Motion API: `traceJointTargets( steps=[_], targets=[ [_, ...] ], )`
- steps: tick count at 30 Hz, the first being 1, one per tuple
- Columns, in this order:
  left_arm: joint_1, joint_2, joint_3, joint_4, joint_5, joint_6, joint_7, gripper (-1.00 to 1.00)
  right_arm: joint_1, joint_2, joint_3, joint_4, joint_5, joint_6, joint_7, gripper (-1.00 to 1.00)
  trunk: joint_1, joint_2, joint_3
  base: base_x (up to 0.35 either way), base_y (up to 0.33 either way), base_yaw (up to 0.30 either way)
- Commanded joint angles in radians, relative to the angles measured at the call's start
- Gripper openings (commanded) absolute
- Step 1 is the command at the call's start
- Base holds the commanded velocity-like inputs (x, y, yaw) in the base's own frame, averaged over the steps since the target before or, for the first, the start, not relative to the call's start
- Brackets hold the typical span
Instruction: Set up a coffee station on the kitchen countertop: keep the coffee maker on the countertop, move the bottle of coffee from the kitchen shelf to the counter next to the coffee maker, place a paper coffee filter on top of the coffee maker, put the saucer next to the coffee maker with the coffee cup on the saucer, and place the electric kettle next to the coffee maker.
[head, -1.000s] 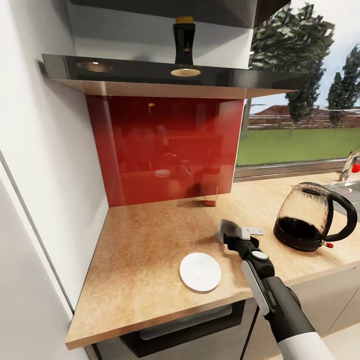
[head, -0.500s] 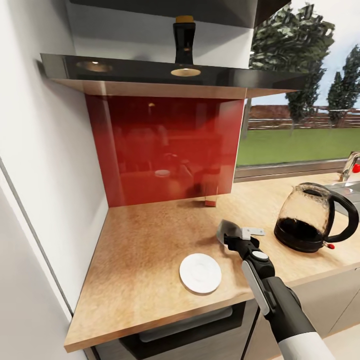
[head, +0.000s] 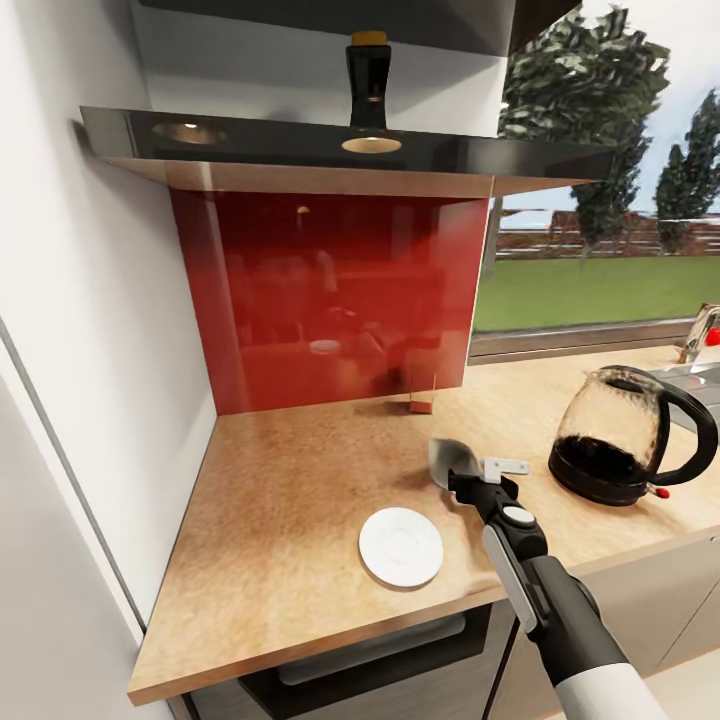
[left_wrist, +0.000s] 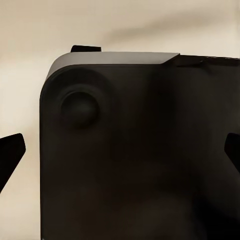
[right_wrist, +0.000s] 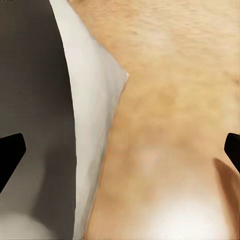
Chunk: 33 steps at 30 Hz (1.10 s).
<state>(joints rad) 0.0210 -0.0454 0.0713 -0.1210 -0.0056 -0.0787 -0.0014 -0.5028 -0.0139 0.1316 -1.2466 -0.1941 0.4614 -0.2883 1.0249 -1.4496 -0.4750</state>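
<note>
- The counter (head: 290, 480) has a long open edge facing the robot. Anything nudged off the front would fall to the floor.
- The kettle (head: 625, 435) stands on the counter, well to the right of the arm. A wide swing of the right forearm could clip its handle and shove it toward the sink.
- The bottle (head: 368, 85) is on top of the hood, upright and near the edge. It looks tall and narrow, so a careless reach could tip it.
- The saucer (head: 400, 545) lies flat near the front edge, just left of the right arm. A low pass by the arm could scrape it over the edge.
- The filter (head: 447, 458) sits at the tip of the right gripper (head: 462, 478), low over the counter.
  - In the right wrist view the fingertips are spread wide, with the filter nearer one of them, so I cannot tell whether it is gripped at all.
  - It is thin and light, so it may slip, crumple or be pushed along instead of being lifted.
- The left gripper (left_wrist: 120, 150) is also spread, facing a dark rounded body.
- Since a second ago the right gripper has eased slightly left and forward, and the filter with it, now tilted more. The kettle, saucer and bottle have not moved.
</note>
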Motion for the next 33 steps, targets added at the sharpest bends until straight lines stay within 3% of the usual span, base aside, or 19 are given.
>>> traceJointTargets(
  steps=[1, 9, 10, 33],
  targets=[
    [0.0, -0.001, 0.007, -0.001, -0.001, -0.001, 0.0, 1.0, 0.0, -0.001, 0.003, 0.026, -0.016, 0.002, -0.011, 1.0, 0.0, 0.0, -0.001, 0.0, 0.0, 0.0],
    [0.0, -0.001, 0.007, -0.002, -0.001, -0.001, 0.0, 1.0, 0.0, -0.001, 0.003, 0.05, -0.016, -0.002, -0.011, 1.0, 0.0, 0.0, -0.001, 0.008, 0.0, 0.0],
    [0.0, -0.001, 0.007, -0.002, -0.001, -0.001, 0.0, 1.0, 0.0, -0.001, 0.003, 0.051, -0.016, -0.003, -0.011, -1.0, 0.0, 0.0, -0.001, 0.062, 0.0, 0.0],
    [0.0, -0.001, 0.007, -0.001, 0.0, -0.001, 0.0, 1.0, 0.0, -0.001, 0.003, 0.045, -0.016, -0.003, -0.01, -1.0, 0.0, 0.0, -0.001, 0.011, 0.0, 0.0]
  ],
)
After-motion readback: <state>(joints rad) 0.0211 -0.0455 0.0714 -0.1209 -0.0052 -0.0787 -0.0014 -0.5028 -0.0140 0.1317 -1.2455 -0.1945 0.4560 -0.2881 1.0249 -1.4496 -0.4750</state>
